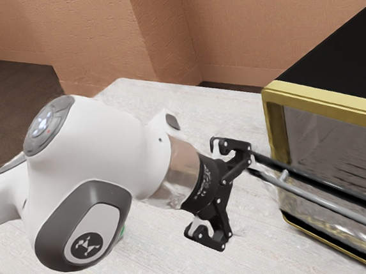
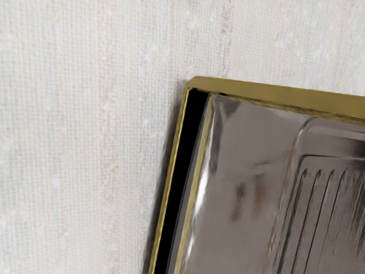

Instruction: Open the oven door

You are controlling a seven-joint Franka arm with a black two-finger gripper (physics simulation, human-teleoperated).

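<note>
While the arm (image 1: 83,171) reaches over the table (image 1: 147,98) from the exterior view's left, the gripper (image 1: 236,199) hangs above the tabletop with its two fingers spread wide, grasping nothing. The oven (image 1: 336,53) stands at the exterior view's right, beside the right-hand end of the visible stretch of the table's back edge. Its door (image 1: 312,218) is partly open: the upper edge leans out from the gold front frame (image 1: 276,129), leaving a gap into the cavity above it. Across the door runs a grey handle (image 1: 330,201), its near end just beside the gripper's upper finger; whether they touch, I cannot tell. The wrist view has a corner of gold trim (image 2: 256,88), a black strip (image 2: 181,171) along one side and dark ribbed lines (image 2: 319,205) farther in, with pale table surface outside the corner.
</note>
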